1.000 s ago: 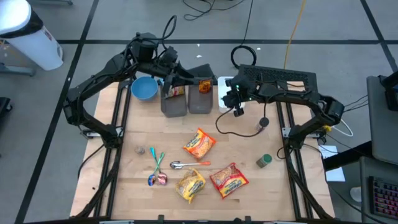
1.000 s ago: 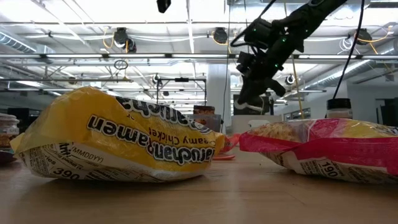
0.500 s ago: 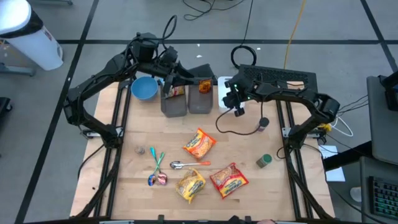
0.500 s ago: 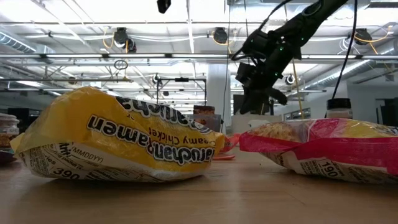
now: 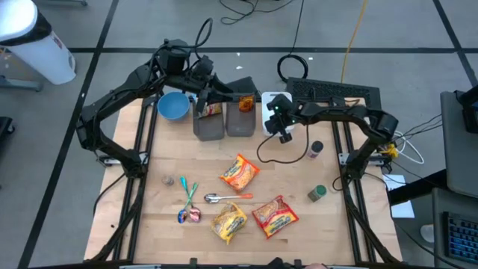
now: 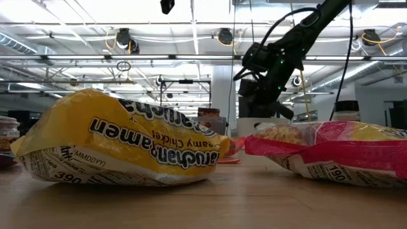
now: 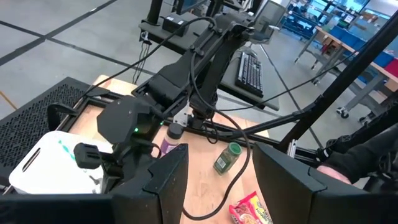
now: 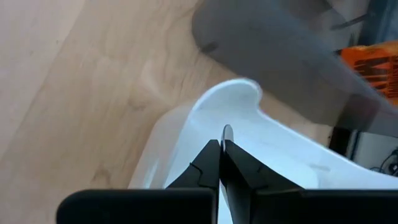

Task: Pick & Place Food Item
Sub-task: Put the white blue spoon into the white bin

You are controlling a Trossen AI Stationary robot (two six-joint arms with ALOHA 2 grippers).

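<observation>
Three ramen packets lie on the bench (image 5: 299, 172): an orange packet (image 5: 240, 172) near the middle, a yellow packet (image 5: 228, 223) and a red packet (image 5: 275, 215) side by side toward the front edge. None of them has shifted since a second ago.

The right end effector (image 5: 279, 128) is the one on the move. It has moved down and now hangs over the white container (image 5: 270, 99) beside the two grey bins (image 5: 224, 123), its fingers (image 8: 219, 163) pressed together and holding nothing. The right wrist view looks straight down past the tips onto that container's white rim. In the low view the arm has dropped a little against the ceiling lights.

The left end effector (image 5: 211, 96) stays put above the left grey bin, next to the blue bowl (image 5: 173, 106). Its fingers (image 7: 166, 180) stand apart in the left wrist view, with nothing visible between them.

The green-capped jar (image 5: 317, 193) sits near the right edge, and the spoon (image 5: 224, 197) lies between the packets.
</observation>
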